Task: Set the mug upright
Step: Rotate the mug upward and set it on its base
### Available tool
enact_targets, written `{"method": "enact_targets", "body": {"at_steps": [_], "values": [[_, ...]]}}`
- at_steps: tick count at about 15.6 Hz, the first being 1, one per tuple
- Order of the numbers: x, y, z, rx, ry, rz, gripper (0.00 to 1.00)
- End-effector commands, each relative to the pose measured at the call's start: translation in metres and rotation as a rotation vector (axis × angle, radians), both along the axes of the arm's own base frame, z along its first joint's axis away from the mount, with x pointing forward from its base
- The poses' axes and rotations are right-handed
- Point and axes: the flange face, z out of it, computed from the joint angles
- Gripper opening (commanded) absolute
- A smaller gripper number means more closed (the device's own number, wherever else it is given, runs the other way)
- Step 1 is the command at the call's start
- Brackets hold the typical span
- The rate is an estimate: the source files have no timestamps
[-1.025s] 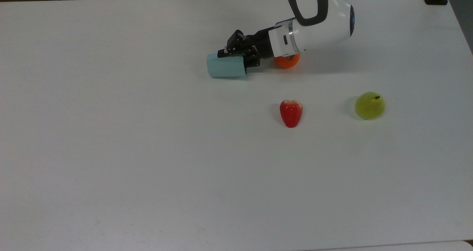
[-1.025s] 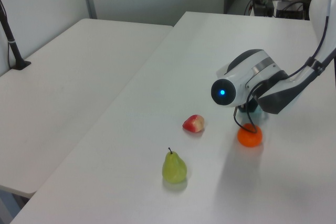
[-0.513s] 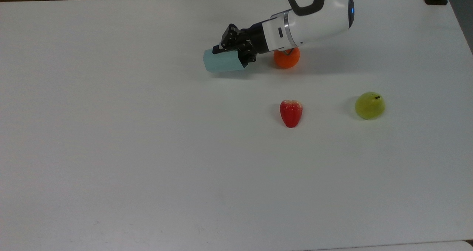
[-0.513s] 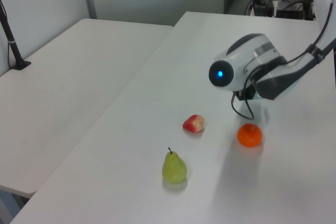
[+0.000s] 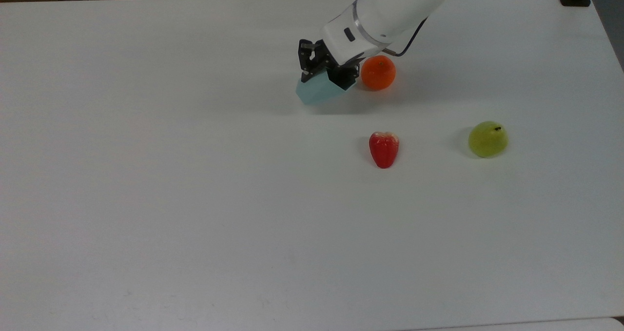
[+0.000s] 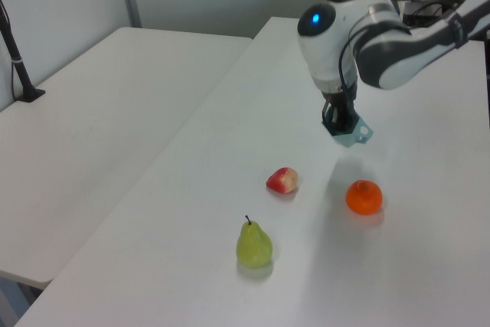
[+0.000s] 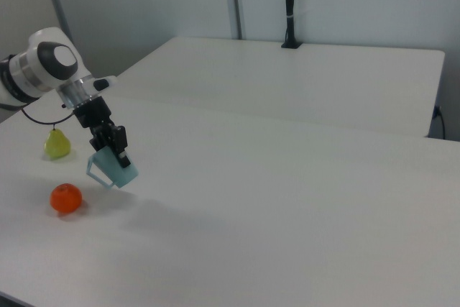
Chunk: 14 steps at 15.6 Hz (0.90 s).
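Note:
The pale blue-teal faceted mug point(image 5: 318, 90) hangs tilted a little above the white table point(image 5: 195, 175), just to the top view's left of the orange point(image 5: 378, 72). My gripper point(image 5: 325, 73) is shut on the mug's upper side, with the black fingers coming down from the white wrist. In the left view the mug point(image 6: 355, 135) pokes out below the gripper point(image 6: 339, 119). In the right view the mug point(image 7: 113, 167) slants under the gripper point(image 7: 114, 146), clear of the tabletop, with a soft shadow beneath it.
A red fruit point(image 5: 384, 148) and a green pear point(image 5: 488, 139) lie nearer the top view's bottom right. The orange point(image 7: 66, 198) sits close to the mug. A second table point(image 6: 99, 112) adjoins on the left view's left, carrying a black post point(image 6: 17, 59).
The arm has swung from lying low and sideways to pointing steeply down. The mug, gripped throughout, has risen off the table, turned from lying flat to tilted, and shifted toward the orange.

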Motion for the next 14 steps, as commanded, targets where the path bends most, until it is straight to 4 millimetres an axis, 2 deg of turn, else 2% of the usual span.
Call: {"method": "enact_targets", "body": {"at_steps": [1,4,7,10,14], "values": [[0.015,-0.023,0.003,0.255,0.018,0.084,0.0],[0.025,-0.053,-0.014,0.346,0.04,0.185,0.0],[0.033,-0.082,-0.021,0.478,0.09,0.262,0.0],[0.04,-0.097,-0.036,0.522,0.114,0.3,0.02],[0.047,-0.101,-0.048,0.525,0.083,0.302,0.06]]}}
